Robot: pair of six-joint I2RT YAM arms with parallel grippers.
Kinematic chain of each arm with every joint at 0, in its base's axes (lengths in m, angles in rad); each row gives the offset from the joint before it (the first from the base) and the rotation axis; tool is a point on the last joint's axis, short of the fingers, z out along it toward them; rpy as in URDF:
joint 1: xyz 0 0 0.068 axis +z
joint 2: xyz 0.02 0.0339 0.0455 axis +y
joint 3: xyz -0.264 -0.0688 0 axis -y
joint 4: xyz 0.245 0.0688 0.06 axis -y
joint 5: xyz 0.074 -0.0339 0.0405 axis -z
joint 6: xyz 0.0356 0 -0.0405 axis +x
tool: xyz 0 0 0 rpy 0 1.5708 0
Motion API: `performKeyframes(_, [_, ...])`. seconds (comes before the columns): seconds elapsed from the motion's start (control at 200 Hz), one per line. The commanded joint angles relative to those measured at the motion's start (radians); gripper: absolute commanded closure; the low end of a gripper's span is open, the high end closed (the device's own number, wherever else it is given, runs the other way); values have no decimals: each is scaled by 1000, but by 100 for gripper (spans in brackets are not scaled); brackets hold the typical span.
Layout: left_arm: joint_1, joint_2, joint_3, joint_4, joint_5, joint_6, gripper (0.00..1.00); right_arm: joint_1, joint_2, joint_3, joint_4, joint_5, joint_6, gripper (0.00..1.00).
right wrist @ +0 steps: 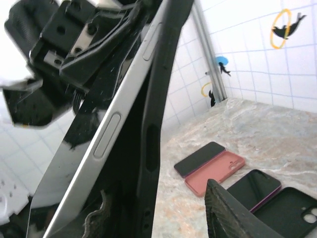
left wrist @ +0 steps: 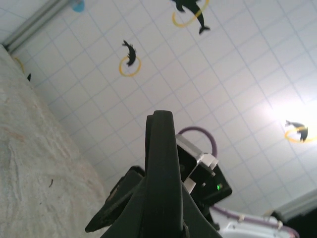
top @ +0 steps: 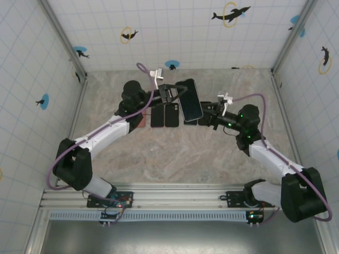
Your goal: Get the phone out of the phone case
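The phone (top: 190, 100) is held up above the table's middle, tilted, with its glossy screen toward the top camera. In the right wrist view its silver edge (right wrist: 111, 136) has come partly away from the black phone case (right wrist: 159, 94), with a dark gap between them. My left gripper (top: 176, 94) is shut on the phone case (left wrist: 161, 168), which stands edge-on between its fingers (left wrist: 130, 218). My right gripper (top: 205, 117) is open around the lower end of phone and case. Its right finger (right wrist: 233, 215) stands clear of the case, with table showing between.
Under the held phone lie a pink case (right wrist: 218, 174) with a dark phone (right wrist: 199, 158) beside it, a phone in a purple case (right wrist: 252, 187) and an empty black case (right wrist: 292, 213). From above they form a row (top: 164, 115). Tiled walls (top: 32, 79) enclose the table.
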State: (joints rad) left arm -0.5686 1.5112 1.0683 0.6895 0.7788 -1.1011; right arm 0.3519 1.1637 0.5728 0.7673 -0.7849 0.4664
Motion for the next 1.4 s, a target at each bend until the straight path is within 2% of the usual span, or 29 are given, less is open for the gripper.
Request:
performKeyframes(0.0, [1, -25, -33, 143, -210, -158, 100, 14, -18, -38, 217, 54, 282, 51])
performKeyframes(0.16, [0, -16, -83, 199, -286, -285, 100, 14, 3, -101, 369, 120, 516, 51])
performKeyframes(0.365, [-1, -13, -107, 209, -309, -326, 100, 30, 52, -113, 505, 146, 726, 59])
performKeyframes(0.55, [-6, 6, -107, 213, -300, -347, 100, 63, 74, -84, 481, 163, 751, 62])
performKeyframes(0.901, [-17, 58, -65, 229, -241, -370, 100, 68, 125, -57, 541, 197, 836, 70])
performKeyframes(1.136, [-19, 89, -53, 251, -207, -384, 100, 75, 137, -38, 532, 205, 840, 75])
performKeyframes(1.396, [-19, 108, -48, 224, -207, -370, 100, 74, 143, -42, 538, 199, 855, 88])
